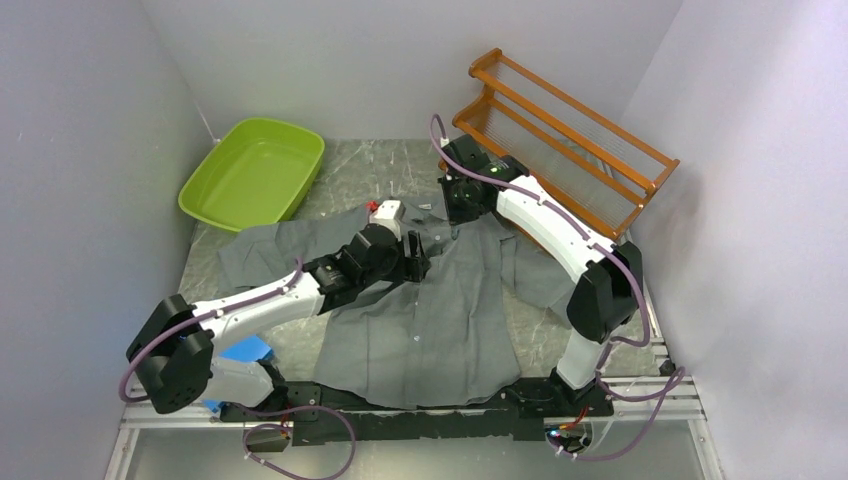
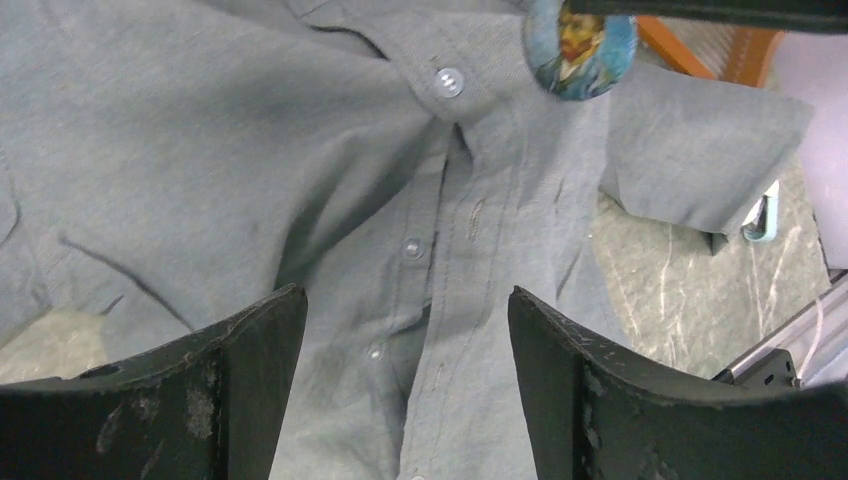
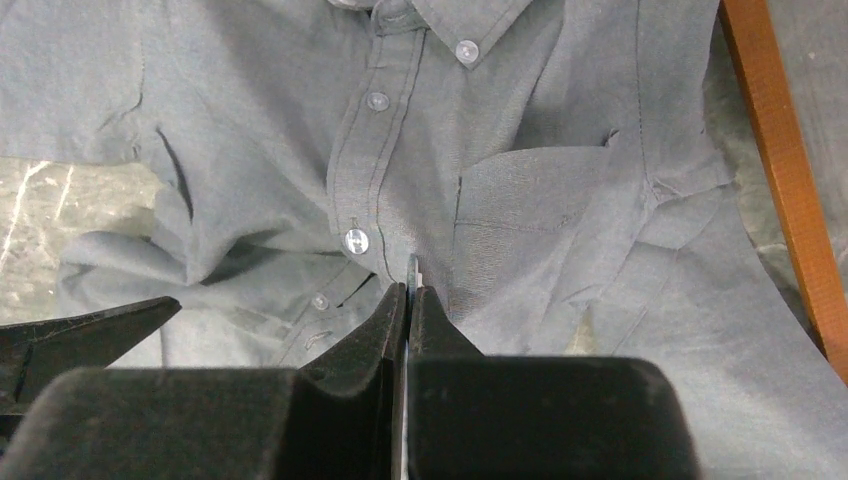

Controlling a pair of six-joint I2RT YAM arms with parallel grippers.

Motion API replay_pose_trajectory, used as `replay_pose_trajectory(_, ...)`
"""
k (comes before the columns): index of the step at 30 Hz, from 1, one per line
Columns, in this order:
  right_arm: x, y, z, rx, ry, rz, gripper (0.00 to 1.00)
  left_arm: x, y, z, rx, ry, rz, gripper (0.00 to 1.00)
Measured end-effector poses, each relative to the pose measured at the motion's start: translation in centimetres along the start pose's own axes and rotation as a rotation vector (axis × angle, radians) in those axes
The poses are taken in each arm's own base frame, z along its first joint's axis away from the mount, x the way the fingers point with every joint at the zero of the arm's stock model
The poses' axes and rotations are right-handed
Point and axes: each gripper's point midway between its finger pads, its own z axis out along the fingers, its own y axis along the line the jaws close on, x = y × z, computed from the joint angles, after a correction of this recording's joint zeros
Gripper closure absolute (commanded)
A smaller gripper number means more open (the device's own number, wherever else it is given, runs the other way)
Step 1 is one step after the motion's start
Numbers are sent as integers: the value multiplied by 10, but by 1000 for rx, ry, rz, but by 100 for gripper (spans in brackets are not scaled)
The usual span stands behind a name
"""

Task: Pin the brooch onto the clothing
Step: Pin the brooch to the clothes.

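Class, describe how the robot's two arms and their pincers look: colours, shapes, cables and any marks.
Both the left arm and right arm have white shells between bulky black joints, with purple cables looping alongside. The left pincer has broad black fingers tapering to wedges, scuffed with pale scratches. The right pincer is matte black too, blocky at its base.

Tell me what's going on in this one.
A dark-grey shirt lies spread front up on the table. The right gripper is shut on a round portrait brooch, holding it edge-on well above the shirt's front by the button strip. The left gripper hangs open over that strip, with nothing in it. The brooch does not look pinned yet.
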Motion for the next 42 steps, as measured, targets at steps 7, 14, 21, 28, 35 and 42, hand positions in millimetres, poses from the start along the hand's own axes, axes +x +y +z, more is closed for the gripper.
replay_pose_trajectory(7,6,-2,1,18,29,-7,100,-19,-23,9,85,-69,8,27)
replay_pose_trajectory(14,10,-5,-1,39,63,-13,100,-40,-49,22,183,-153,-10,32)
replay_pose_trajectory(21,16,-14,-6,88,94,-17,100,-49,-70,30,273,-205,-10,35)
replay_pose_trajectory(28,16,-19,-13,119,103,-20,100,-48,-92,26,343,-235,21,27)
replay_pose_trajectory(35,10,-23,-22,151,96,-24,100,-37,-90,32,343,-246,28,32)
replay_pose_trajectory(42,13,-24,-22,152,110,-26,100,8,-61,61,260,-160,38,33)
